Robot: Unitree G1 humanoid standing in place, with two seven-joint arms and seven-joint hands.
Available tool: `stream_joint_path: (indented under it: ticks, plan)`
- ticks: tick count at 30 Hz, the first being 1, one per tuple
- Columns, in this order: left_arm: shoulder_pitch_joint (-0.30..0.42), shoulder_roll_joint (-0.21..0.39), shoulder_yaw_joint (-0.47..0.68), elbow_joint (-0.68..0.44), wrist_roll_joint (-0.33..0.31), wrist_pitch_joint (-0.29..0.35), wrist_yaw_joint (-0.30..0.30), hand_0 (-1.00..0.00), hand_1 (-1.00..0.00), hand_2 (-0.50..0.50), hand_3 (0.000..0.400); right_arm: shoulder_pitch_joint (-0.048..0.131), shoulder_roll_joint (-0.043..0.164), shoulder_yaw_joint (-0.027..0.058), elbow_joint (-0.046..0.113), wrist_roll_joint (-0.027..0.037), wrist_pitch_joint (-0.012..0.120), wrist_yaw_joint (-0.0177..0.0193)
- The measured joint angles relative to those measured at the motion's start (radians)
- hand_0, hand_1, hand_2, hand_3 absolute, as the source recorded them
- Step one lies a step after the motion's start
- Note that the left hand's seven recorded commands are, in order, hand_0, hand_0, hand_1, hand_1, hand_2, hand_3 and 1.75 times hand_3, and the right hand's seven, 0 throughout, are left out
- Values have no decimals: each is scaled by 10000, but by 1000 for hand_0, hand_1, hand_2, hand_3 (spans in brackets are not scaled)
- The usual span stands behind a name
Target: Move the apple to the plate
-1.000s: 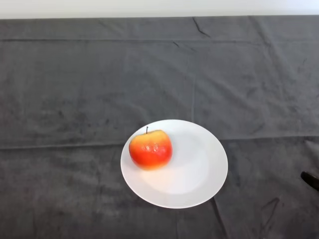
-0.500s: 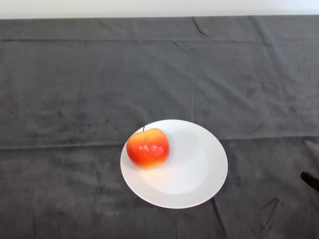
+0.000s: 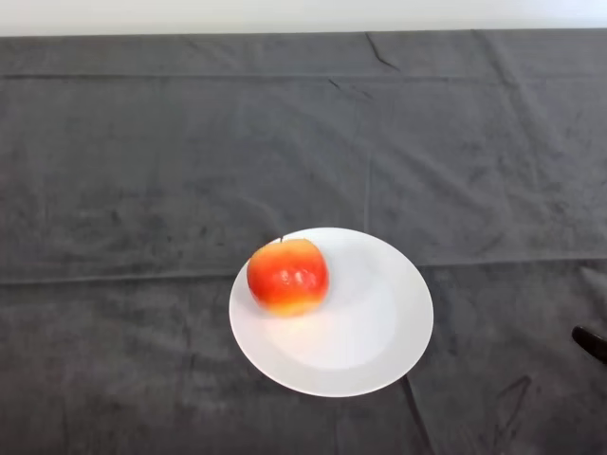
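A red and yellow apple [image 3: 287, 276] sits on the left part of a round white plate [image 3: 370, 327], stem pointing up and away. The plate lies on the dark cloth slightly below the middle of the head view.
The dark grey cloth [image 3: 190, 161] covers the table up to the far edge near the top of the view. A small dark object [image 3: 592, 343] pokes in at the right edge.
The apple has rocked slightly on the plate, first a little left, then back right. The plate has not moved.
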Motion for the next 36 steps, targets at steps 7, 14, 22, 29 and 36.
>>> stream_joint_path:
  ticks: [7, 14, 22, 29, 36]
  plan:
    - [0, 0, -11, 0, -26, 0, -2, 0, 0, 0, 0, 0, 0, 0, 0, 0, 0, 0]
    - [0, 0, -23, 0, -45, 0, -10, 0, 0, 0, 0, 0, 0, 0, 0, 0, 0, 0]
    - [-1, 2, -307, 0, -49, 0, -88, 0, 0, 0, 0, 0, 0, 0, 0, 1, 0, -1]
    - [0, 2, -307, 0, -67, 0, -110, 0, 0, 0, 0, 0, 0, 4, 0, 1, 0, 0]
    - [0, 2, -310, 0, -80, 0, -169, 0, 0, 0, 0, 0, 0, 4, 0, 1, 0, -1]
